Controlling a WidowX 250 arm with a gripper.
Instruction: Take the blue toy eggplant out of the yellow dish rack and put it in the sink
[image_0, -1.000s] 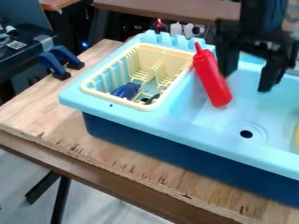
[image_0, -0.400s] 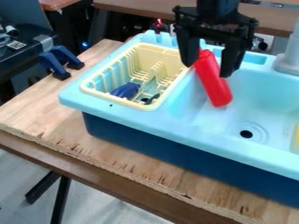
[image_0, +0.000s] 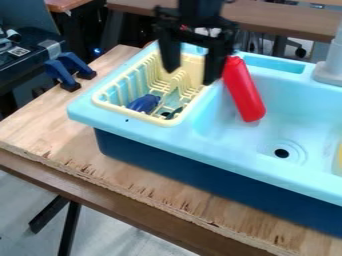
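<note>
Claw (image_0: 190, 75) hangs over the far part of the cream dish rack (image_0: 122, 105), fingers parted, nothing between them. Red bottle (image_0: 244, 95) leans in the light-blue sink (image_0: 274, 130) — its upper end just beside one finger. Rack wall stands around a blue object (image_0: 143, 103) and a dark utensil (image_0: 175, 113). Grey faucet (image_0: 330, 70) rises at right. Bottle's tip is hidden; claw is blurred — a yellow item (image_0: 340, 156) is cut off at the right edge.
</note>
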